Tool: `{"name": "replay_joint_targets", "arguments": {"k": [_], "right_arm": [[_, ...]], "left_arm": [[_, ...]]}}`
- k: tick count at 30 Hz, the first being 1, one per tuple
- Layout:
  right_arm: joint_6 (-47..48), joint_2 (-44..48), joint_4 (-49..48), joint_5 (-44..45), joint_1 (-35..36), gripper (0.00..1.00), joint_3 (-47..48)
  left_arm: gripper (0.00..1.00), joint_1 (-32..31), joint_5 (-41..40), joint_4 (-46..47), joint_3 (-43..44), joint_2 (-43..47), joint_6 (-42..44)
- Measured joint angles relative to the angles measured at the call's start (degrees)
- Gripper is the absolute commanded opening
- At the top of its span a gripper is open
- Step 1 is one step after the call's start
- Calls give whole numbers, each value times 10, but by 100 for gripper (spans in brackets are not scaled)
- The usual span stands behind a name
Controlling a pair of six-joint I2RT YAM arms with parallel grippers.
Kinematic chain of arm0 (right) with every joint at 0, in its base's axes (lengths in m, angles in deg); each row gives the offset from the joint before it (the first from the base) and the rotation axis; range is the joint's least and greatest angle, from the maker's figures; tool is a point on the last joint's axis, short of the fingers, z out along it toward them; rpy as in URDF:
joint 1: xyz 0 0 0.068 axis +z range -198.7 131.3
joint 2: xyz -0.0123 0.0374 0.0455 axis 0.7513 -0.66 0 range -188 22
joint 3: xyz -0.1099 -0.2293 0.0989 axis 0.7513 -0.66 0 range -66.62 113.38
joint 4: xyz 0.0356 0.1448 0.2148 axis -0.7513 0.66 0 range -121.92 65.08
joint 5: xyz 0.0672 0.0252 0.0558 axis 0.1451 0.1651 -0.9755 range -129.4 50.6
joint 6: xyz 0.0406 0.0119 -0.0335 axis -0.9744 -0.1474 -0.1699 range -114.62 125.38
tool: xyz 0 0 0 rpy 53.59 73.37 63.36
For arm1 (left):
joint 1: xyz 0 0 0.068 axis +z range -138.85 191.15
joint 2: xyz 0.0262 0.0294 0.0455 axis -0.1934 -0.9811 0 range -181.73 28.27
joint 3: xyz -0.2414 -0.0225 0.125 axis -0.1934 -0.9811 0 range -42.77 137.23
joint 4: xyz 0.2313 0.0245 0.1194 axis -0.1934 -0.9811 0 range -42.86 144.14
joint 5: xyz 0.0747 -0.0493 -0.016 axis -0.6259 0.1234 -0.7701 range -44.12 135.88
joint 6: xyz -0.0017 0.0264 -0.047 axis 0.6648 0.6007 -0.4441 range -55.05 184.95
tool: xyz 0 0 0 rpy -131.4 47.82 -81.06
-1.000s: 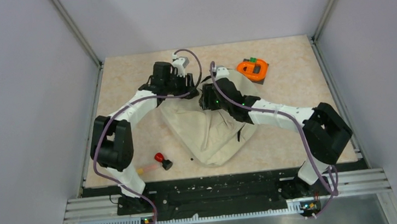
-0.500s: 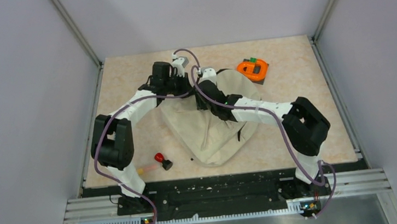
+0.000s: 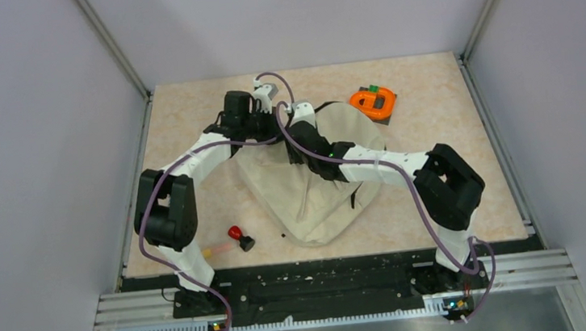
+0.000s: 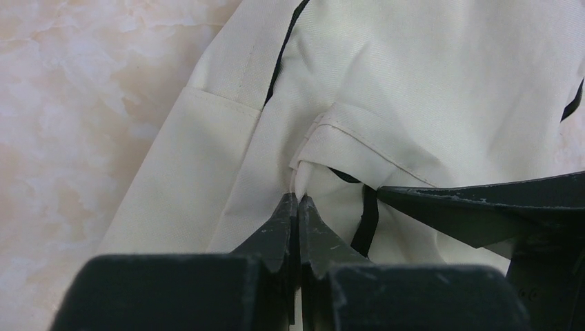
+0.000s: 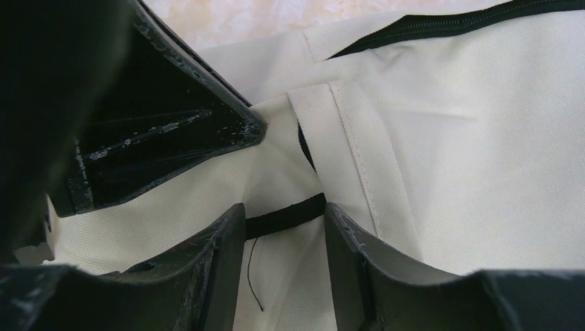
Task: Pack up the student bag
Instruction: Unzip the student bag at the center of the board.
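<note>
Student bag (image 3: 308, 188) lies flat mid-tabletop (image 3: 442, 143). Orange item (image 3: 372, 103) sits just off its far-right corner; small red-black item (image 3: 239, 236) sits apart on the near-left side.
Left wrist: left gripper (image 4: 298, 201) pinched tight on a raised fold of the cream bag fabric.
Right wrist: right gripper (image 5: 283, 209) narrowly parted, black strap (image 5: 296, 210) crossing the gap. Can't tell if it's touching.

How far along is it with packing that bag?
Early on. Nothing looks packed: the orange object and the small red-and-black object lie on the table. In hand: the left gripper pinches a fold of the student bag, the right gripper open around a black strap. Opening and loading remain.
</note>
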Motion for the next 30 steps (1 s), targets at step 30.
{"name": "replay_joint_targets", "arguments": {"k": [30], "right_arm": [[12, 41, -31, 24, 4, 2, -47]], "left_arm": [[0, 0, 2, 5, -1, 0, -10]]}}
